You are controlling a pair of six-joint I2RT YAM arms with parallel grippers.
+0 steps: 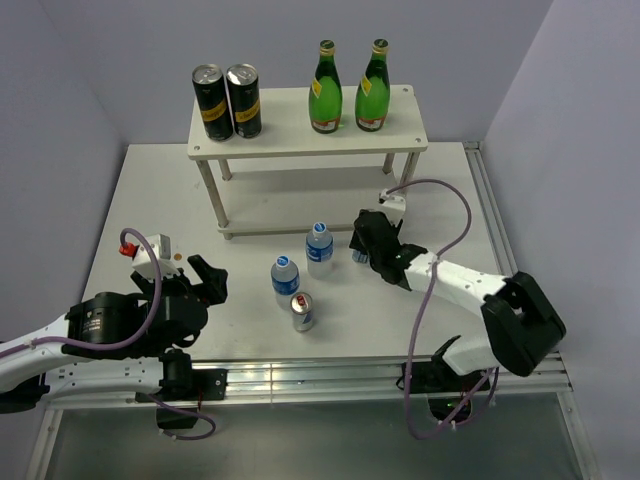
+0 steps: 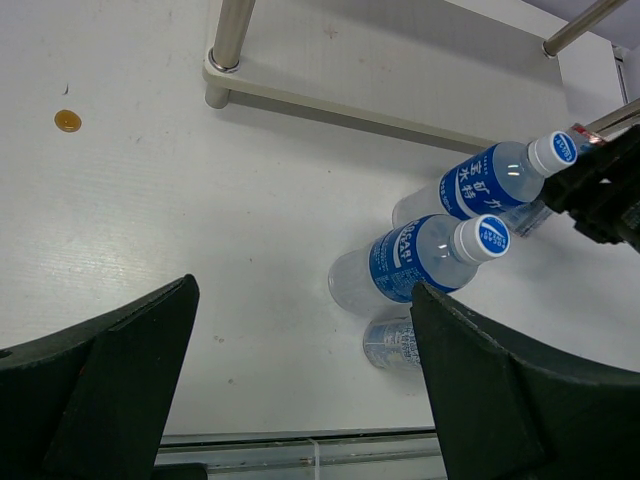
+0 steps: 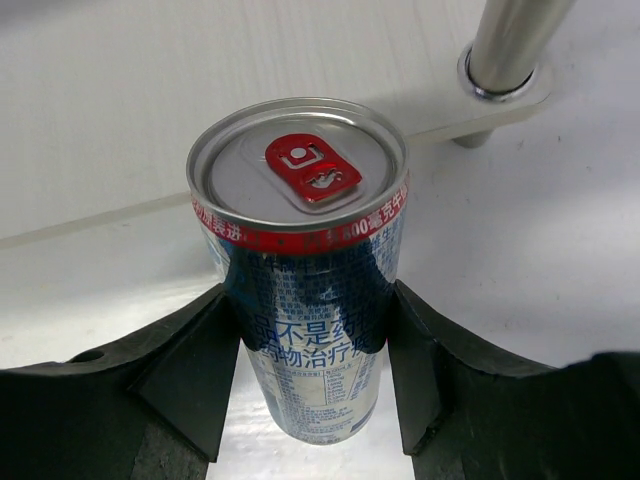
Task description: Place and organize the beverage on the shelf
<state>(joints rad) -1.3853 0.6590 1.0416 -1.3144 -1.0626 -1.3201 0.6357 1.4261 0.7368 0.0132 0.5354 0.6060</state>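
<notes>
The white two-tier shelf (image 1: 300,135) stands at the back, with two green bottles (image 1: 323,90) (image 1: 373,88) on the right of its top board. Two blue-labelled water bottles (image 1: 320,246) (image 1: 285,279) and a silver can (image 1: 302,311) stand on the table in front of it. They also show in the left wrist view: the bottles (image 2: 430,255) (image 2: 485,178) and the can (image 2: 393,343). My right gripper (image 1: 362,246) (image 3: 308,300) is shut on a second silver can (image 3: 300,180), upright, near the shelf's front right leg (image 3: 510,40). My left gripper (image 1: 205,280) (image 2: 300,400) is open and empty, left of the bottles.
Two taller black cans (image 1: 227,100) stand on the left of the top board. The shelf's lower board (image 2: 400,80) is bare where it shows. A metal rail (image 1: 320,375) runs along the table's near edge. Walls close in the back and both sides.
</notes>
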